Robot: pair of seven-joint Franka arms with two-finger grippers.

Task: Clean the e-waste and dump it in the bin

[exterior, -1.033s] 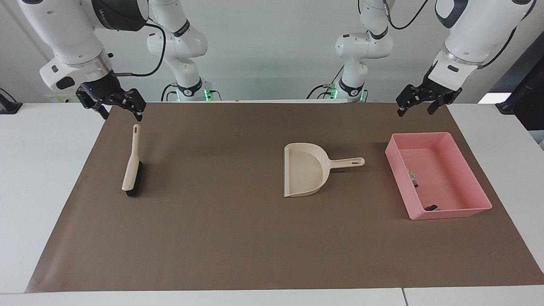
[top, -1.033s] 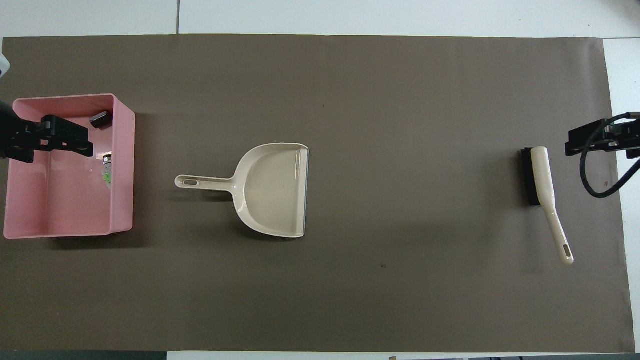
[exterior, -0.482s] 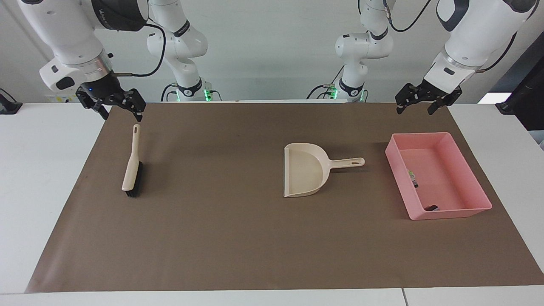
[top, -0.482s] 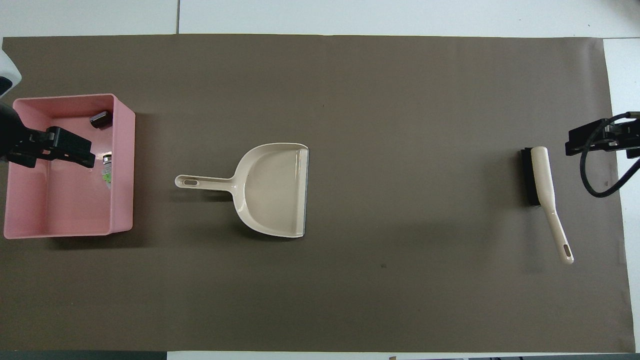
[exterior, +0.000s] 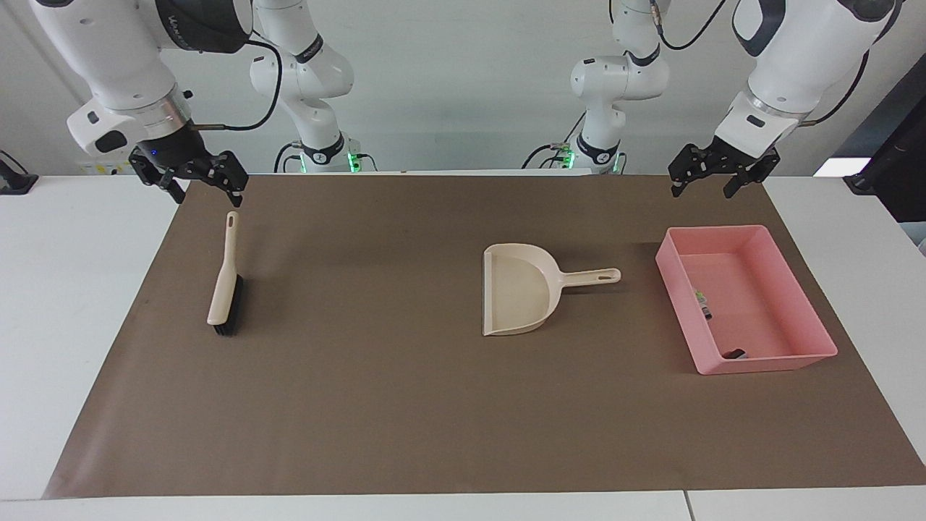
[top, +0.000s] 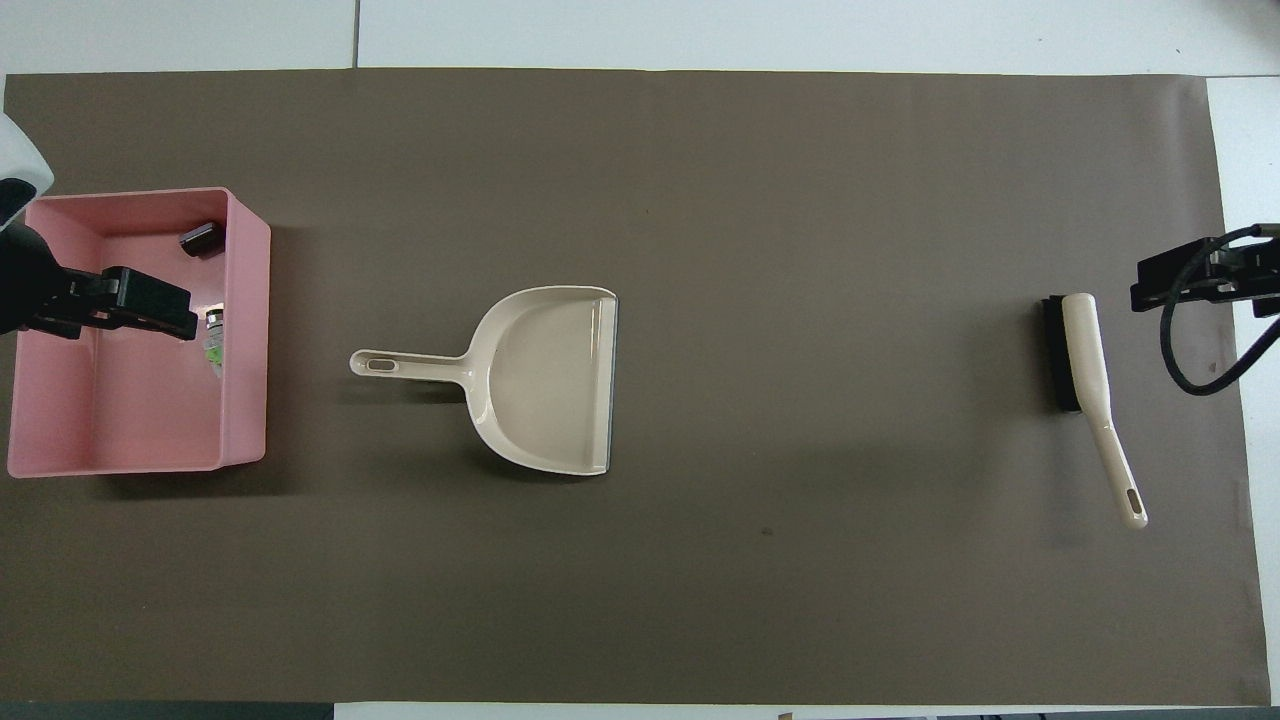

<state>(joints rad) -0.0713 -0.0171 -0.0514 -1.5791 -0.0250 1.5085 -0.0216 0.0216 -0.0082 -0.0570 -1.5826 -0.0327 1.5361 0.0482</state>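
Note:
The pink bin stands at the left arm's end of the mat, also in the overhead view. Both e-waste parts lie in it: the white labelled part by the wall nearest the dustpan, and the dark cylinder in the corner farthest from the robots. My left gripper is open and empty, raised high over the bin's end of the mat. My right gripper is open and empty, raised near the brush's bristle end.
A cream dustpan lies empty mid-mat, its handle pointing at the bin. A cream brush with black bristles lies at the right arm's end. A brown mat covers the white table.
My left gripper has barely moved over the bin. The right arm, bin, dustpan and brush have not moved.

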